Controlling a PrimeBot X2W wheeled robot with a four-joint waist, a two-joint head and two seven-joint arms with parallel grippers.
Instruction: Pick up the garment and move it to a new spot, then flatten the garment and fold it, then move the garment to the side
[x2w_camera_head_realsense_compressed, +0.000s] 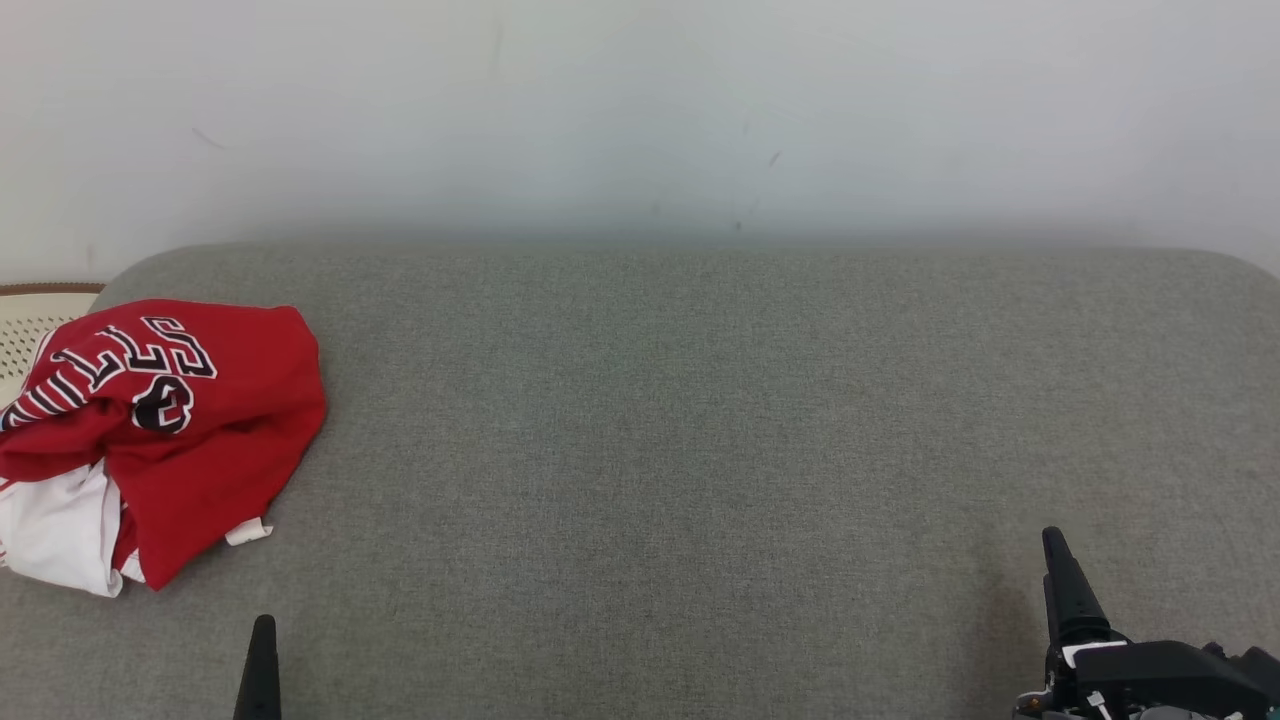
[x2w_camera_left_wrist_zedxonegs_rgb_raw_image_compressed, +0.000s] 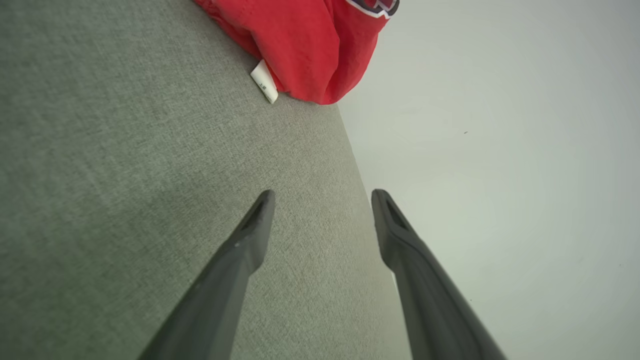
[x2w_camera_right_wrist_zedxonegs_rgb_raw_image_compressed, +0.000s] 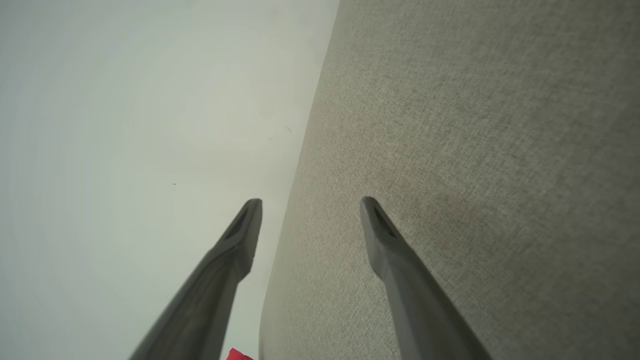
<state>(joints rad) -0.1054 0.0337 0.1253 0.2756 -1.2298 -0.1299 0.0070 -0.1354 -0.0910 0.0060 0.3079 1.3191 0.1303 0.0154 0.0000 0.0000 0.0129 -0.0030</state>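
Well ahead of the left gripper (x2w_camera_left_wrist_zedxonegs_rgb_raw_image_compressed: 324, 192), beyond its fingertips (x2w_camera_left_wrist_zedxonegs_rgb_raw_image_compressed: 260, 220): crumpled red garment (x2w_camera_left_wrist_zedxonegs_rgb_raw_image_compressed: 305, 50) on grey cushion (x2w_camera_left_wrist_zedxonegs_rgb_raw_image_compressed: 100, 175). Stands wide open, holds nothing. Likewise right gripper (x2w_camera_right_wrist_zedxonegs_rgb_raw_image_compressed: 310, 200), far from garment: wide, empty.

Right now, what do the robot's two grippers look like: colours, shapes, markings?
Both the left gripper and the right gripper have two long, dark grey fingers that taper to narrow rounded tips, each with a slim recess on its inner face near the tip. In the head view, the right gripper's body is black and blocky, with a small white patch at the finger's base.
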